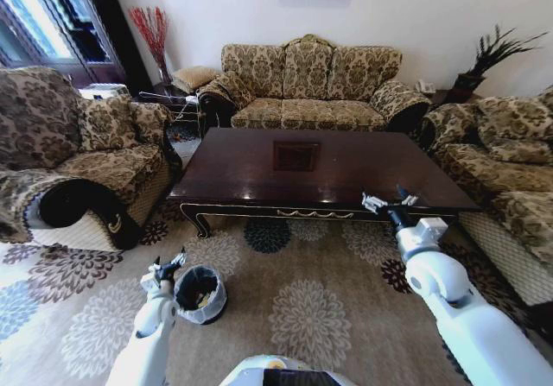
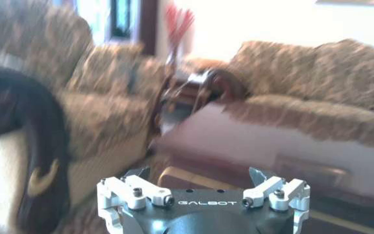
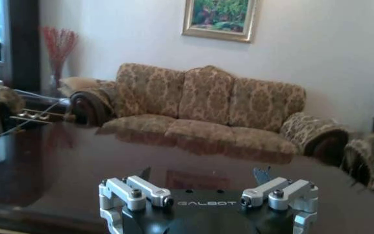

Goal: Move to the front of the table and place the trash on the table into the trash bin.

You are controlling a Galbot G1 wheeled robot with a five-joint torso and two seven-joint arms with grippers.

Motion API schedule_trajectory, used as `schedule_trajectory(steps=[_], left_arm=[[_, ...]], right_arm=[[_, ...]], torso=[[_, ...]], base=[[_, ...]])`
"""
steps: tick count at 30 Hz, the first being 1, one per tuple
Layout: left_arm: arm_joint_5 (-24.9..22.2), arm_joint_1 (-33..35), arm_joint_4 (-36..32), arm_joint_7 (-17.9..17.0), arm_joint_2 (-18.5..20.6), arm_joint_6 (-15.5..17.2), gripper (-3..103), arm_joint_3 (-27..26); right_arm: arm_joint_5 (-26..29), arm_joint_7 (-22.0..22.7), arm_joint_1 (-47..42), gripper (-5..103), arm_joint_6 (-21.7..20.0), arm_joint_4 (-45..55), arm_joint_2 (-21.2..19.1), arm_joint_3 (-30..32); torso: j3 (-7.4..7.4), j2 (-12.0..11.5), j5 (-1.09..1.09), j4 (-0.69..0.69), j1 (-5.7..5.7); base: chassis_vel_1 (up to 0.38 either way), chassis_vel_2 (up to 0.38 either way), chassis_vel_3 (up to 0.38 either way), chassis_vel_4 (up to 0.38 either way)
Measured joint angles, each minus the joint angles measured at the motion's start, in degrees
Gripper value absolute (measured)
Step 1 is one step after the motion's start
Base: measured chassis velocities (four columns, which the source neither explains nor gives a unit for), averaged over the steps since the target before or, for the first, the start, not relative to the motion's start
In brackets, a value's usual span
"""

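Facing the table, you find no trash on it; the trash bin holds scraps. Left gripper beside it, right gripper over the table's near edge, both spread empty; verify completion.

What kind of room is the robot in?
It looks like a living room in a home. A patterned three-seat sofa and matching armchair stand around a big dark wooden coffee table on a flowery carpet, and a framed picture hangs on the wall.

Glossy dark table; lined trash bin (on carpet) well apart.
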Motion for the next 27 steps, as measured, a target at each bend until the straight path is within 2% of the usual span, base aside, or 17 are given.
schedule_trajectory(steps=[2, 3, 5, 6, 9, 15, 19, 27], left_arm=[[3.0, 4.3, -7.8, 1.0, -1.7, 1.2, 100, 0.4], [3.0, 4.3, -7.8, 1.0, -1.7, 1.2, 100, 0.4], [4.1, 9.2, -14.9, 1.5, -2.7, 2.9, 100, 0.6], [4.1, 9.2, -14.9, 1.5, -2.7, 2.9, 100, 0.6], [6.4, 14.4, -21.2, 3.4, -3.3, 3.2, 100, 0.4], [8.4, 14.8, -21.2, 4.6, -2.2, 2.3, 100, -0.1], [8.7, 14.4, -20.7, 4.6, -2.2, 2.2, 100, 0.0], [9.5, 15.8, -20.9, 5.3, -4.7, 0.9, 100, 0.2]], right_arm=[[-1.1, -2.9, -5.9, 100, 0.1, 4.0, 1.7, 2.1], [-1.1, -2.9, -5.9, 100, 0.1, 4.0, 1.7, 2.1], [-2.5, -4.8, -11.6, 100, 0.8, 8.5, 3.9, 4.5], [-2.5, -4.8, -11.6, 100, 0.8, 8.5, 3.9, 4.5], [-6.3, -7.4, -19.9, 100, 2.9, 12.6, 7.6, 7.6], [-11.3, -9.3, -22.5, 100, 5.9, 13.0, 11.8, 9.2], [-11.4, -9.3, -22.0, 100, 5.9, 12.7, 12.4, 9.3], [-11.3, -8.6, -20.2, 100, 5.3, 11.7, 12.7, 8.5]], torso=[[0.00, 0.0, -0.04, 0.01, 0.00], [0.00, 0.0, -0.04, 0.01, 0.00], [-0.01, 0.0, -0.06, 0.04, -0.01], [-0.01, 0.0, -0.06, 0.04, -0.01], [-0.01, 0.0, -0.06, 0.02, -0.01], [0.00, 0.0, -0.05, 0.01, -0.01], [0.01, 0.0, -0.06, 0.02, 0.00], [0.00, 0.0, -0.05, 0.02, 0.00]], base=[[0.000, 0.000, 0.000, 0.000], [0.000, 0.000, 0.000, 0.000], [0.000, 0.000, 0.000, 0.000], [0.000, 0.000, 0.000, 0.000], [0.000, 0.000, 0.000, 0.000], [0.000, 0.000, 0.000, 0.000], [0.000, 0.000, 0.000, 0.000], [-0.030, -0.035, 0.034, 0.033]])
